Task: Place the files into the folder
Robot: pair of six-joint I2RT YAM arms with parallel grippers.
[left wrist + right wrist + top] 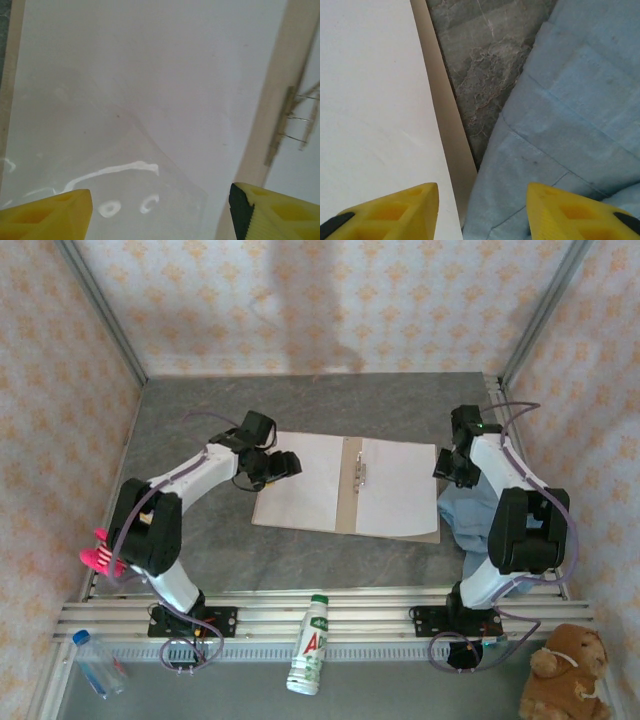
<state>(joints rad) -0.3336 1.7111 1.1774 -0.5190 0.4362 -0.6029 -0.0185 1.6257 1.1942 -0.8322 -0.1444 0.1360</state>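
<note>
The folder [348, 502] lies open and flat in the middle of the grey worktop [190, 415], its tan spine running away from the arms with the metal fastener [360, 470] near the far end. One white sheet [300, 488] lies on the left inner face and a second white sheet [402, 495] on the right inner face. The left fingers [286, 464] hover over the far left part of the left sheet. In the left wrist view these fingers [50, 210] stand wide apart and released, with nothing between them. The sheet [150, 70] spreads out below and ahead of them, the folder's spine [280, 75] and fastener [288, 120] lie off to the right, and what looks like the corner of a clear, shiny film [155, 180] lies on the paper just in front of them. The right fingers [450, 468] are at the folder's right edge, next to the light blue cloth [462, 518] that lies under the right arm. In the right wrist view the right fingers [395, 210] are also parted and grip nothing. One is above the right sheet [365, 100] and the other above the cloth [570, 100]. The folder's tan edge [440, 115] and a strip of bare worktop [480, 60] lie in the gap ahead of them.
</note>
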